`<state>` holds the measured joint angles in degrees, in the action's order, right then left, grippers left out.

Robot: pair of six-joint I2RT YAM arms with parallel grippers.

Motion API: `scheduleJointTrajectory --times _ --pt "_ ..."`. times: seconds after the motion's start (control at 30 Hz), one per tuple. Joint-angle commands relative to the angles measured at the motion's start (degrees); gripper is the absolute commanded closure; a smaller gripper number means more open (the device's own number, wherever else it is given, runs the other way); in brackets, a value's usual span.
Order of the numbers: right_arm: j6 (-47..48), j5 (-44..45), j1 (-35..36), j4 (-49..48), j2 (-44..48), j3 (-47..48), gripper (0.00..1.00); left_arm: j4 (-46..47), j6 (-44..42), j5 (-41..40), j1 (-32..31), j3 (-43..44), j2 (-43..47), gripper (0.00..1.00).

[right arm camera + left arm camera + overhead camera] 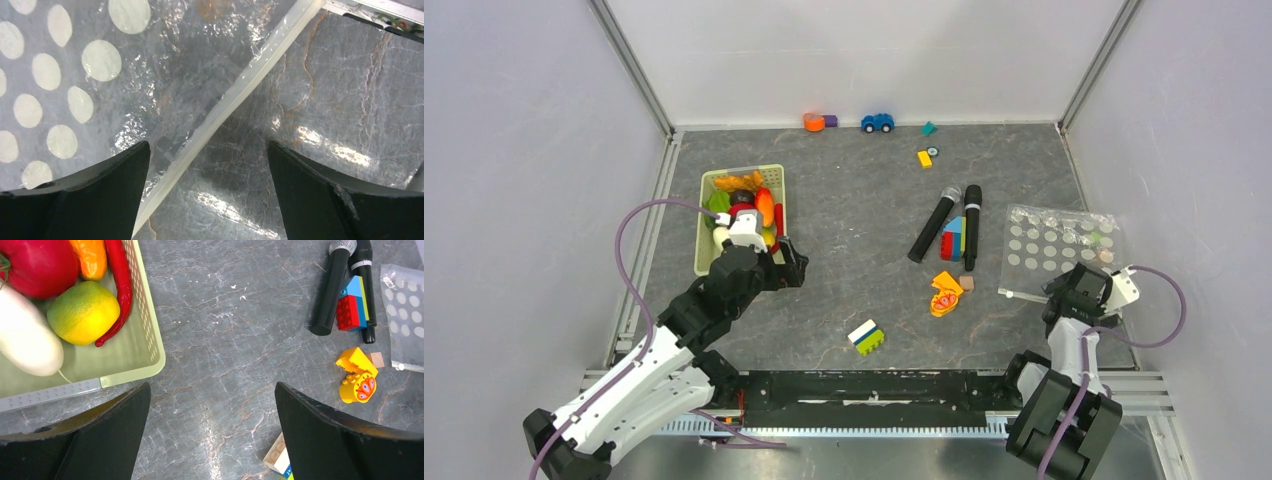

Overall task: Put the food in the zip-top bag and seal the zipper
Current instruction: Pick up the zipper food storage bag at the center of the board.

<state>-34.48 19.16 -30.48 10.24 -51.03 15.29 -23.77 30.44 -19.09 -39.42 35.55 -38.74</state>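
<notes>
The food (744, 208) lies in a pale green basket (707, 255) at the left. The left wrist view shows a red chili (121, 290), an orange carrot (91, 257), a yellow-green piece (82, 312), a white piece (25, 342) and a red round piece (35, 265) in the basket (152, 347). My left gripper (790, 268) is open and empty over bare table (212, 390) just right of the basket's near corner. The clear dotted zip-top bag (1059, 248) lies flat at the right. My right gripper (1076, 290) is open at its near edge, with the zipper (240, 85) running between its fingers (209, 147).
Two black microphones (936, 224) (972, 225) lie mid-table with coloured blocks (952, 240) between them. An orange-and-red lumpy toy (946, 293), a tan cube (967, 283) and a white-blue-green block (866, 337) lie nearer. A blue toy car (877, 122) and small pieces sit by the back wall.
</notes>
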Motion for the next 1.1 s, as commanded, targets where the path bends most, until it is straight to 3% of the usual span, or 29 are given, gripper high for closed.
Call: scheduleJointTrajectory --times 0.0,0.2,0.3,0.43,0.5,0.53,0.7,0.87,1.07 --pt "-3.4 -0.4 -0.5 -6.6 -0.5 -1.5 0.11 4.3 -2.8 3.1 -0.1 -0.8 1.8 0.00" --pt "-5.3 2.3 -0.5 -9.0 -2.6 -3.7 0.28 5.4 -3.3 4.3 -0.1 -1.6 3.1 0.00" --pt "-5.6 2.7 -0.5 -9.9 -4.6 -4.0 0.42 5.5 -3.4 4.6 -0.1 -1.7 2.8 0.00" --pt "-5.1 3.2 -0.6 -9.9 -6.9 -4.1 0.67 6.0 -3.4 5.6 -0.1 -1.8 1.9 0.00" --pt "-5.1 3.9 -0.6 -11.5 -7.6 -4.4 0.85 6.2 -3.7 6.5 -0.1 -1.7 1.6 0.00" --pt "-5.1 4.1 -0.6 -11.6 -7.7 -4.6 1.00 6.4 -3.8 7.1 -0.1 -1.7 1.5 0.00" --pt "-3.9 4.1 -0.5 -11.6 -4.8 -4.8 1.00 7.1 -3.8 8.0 -0.1 -2.1 1.7 0.00" --pt "-2.3 1.9 -0.4 -11.6 5.1 -4.6 1.00 7.6 -3.8 9.4 -0.1 -1.8 1.4 0.00" --pt "5.4 -7.0 0.2 -10.5 12.7 4.0 1.00 8.3 -3.8 11.3 -0.1 -1.5 1.1 0.00"
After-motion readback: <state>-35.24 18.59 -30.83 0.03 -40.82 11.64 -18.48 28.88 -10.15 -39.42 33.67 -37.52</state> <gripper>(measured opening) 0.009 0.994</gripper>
